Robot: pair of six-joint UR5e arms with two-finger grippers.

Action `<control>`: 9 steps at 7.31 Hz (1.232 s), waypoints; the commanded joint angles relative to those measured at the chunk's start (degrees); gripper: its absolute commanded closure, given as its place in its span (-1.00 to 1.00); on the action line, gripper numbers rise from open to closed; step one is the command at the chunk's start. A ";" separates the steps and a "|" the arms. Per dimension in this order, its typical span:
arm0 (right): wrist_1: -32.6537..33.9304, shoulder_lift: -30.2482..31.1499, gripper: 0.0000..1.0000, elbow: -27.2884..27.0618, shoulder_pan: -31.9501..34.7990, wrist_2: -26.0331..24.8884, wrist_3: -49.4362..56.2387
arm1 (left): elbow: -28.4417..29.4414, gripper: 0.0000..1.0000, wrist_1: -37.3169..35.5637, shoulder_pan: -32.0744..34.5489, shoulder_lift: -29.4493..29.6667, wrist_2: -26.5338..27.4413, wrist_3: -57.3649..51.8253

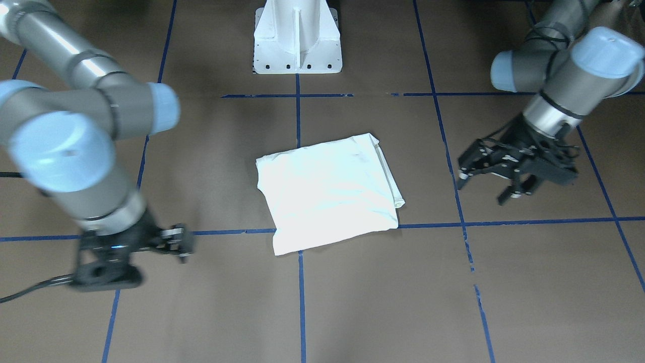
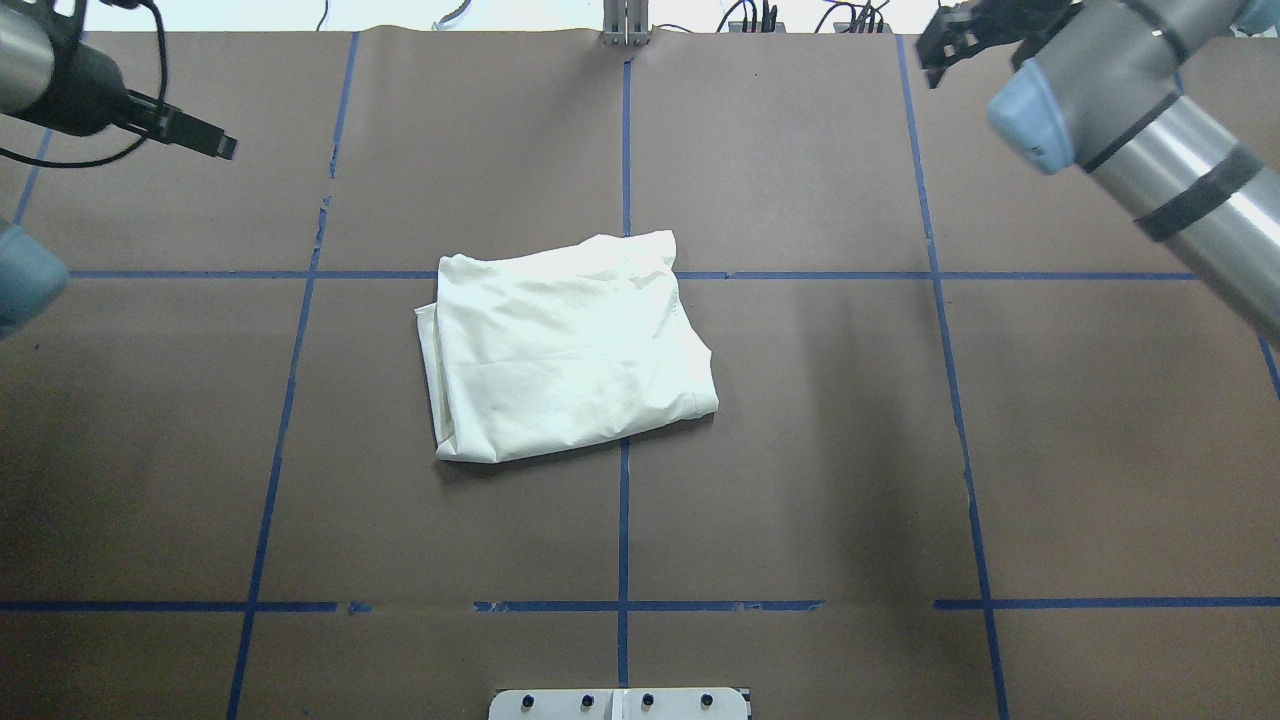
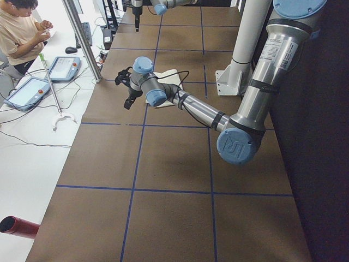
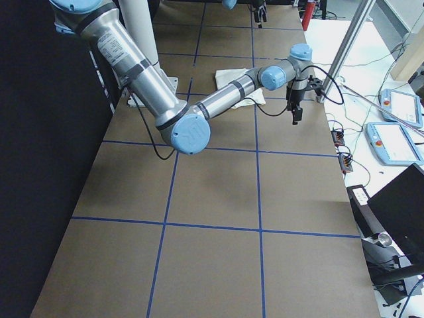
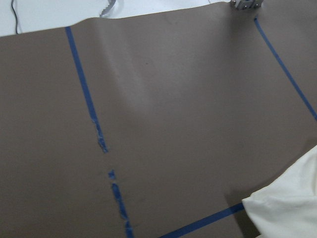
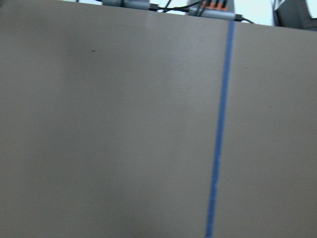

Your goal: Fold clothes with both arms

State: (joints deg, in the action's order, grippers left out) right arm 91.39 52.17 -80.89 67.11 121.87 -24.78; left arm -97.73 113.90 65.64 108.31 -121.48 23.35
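We judge the folding all but finished: the cream-white fabric shirt [image 1: 327, 194] lies as a compact rectangle, plain side up, mid brown tabletop [image 1: 529, 282], our black left end effector [image 1: 485, 186] spread and empty, well apart, while the black right end effector [image 1: 174, 242] is spread too.

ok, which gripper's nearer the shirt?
Left, narrowly. Left gripper hangs off the shirt's layered edge, its wrist view catching a corner. Right gripper is off the opposite side, slightly farther.
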 commanded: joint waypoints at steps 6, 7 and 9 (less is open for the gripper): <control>6.73 30.42 -1.00 -5.74 25.69 7.24 31.89 | 5.87 -0.99 -26.80 28.57 -7.05 -9.64 -39.25; 6.08 35.93 -1.00 -10.82 25.71 7.15 30.85 | 5.80 -0.99 -24.45 30.32 -9.59 -10.00 -39.17; 6.69 42.46 -1.00 -21.81 25.62 8.89 27.97 | 5.97 -0.99 -24.78 30.34 -12.41 -10.09 -39.08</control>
State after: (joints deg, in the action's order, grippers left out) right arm 98.02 90.42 -96.41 92.69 129.52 5.36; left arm -92.07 88.96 95.70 97.93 -131.35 -15.78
